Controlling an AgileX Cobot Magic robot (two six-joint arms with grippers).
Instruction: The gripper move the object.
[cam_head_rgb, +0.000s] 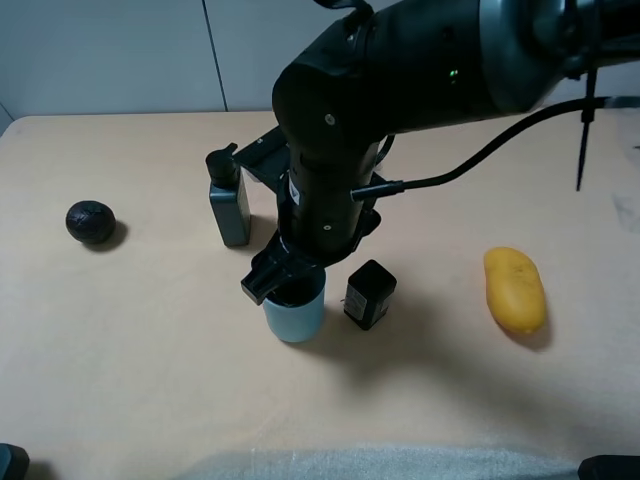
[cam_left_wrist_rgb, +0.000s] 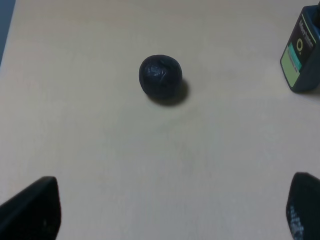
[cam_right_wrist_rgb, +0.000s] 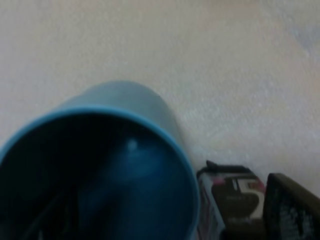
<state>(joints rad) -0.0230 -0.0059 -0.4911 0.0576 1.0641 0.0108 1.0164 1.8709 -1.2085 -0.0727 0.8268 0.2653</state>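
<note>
One cup (cam_head_rgb: 298, 318) mid-worktop, right gripper (cam_head_rgb: 288, 283) at its rim, grip indeterminate. One bottle (cam_head_rgb: 231, 205), one box (cam_head_rgb: 369, 294), one dark fruit (cam_head_rgb: 90, 221), one yellow fruit (cam_head_rgb: 514, 289). Left gripper (cam_left_wrist_rgb: 172, 210): fingers (cam_left_wrist_rgb: 30, 210) apart.

Soft even light, faint shadows — close cup (cam_right_wrist_rgb: 125, 100) blurred, slight grain

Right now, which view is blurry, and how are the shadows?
Right wrist view: out of focus, the blue cup looming close. Left wrist view: sharper, the dark round object casting a small shadow. Exterior high view: clear, even light, soft shadows.
</note>
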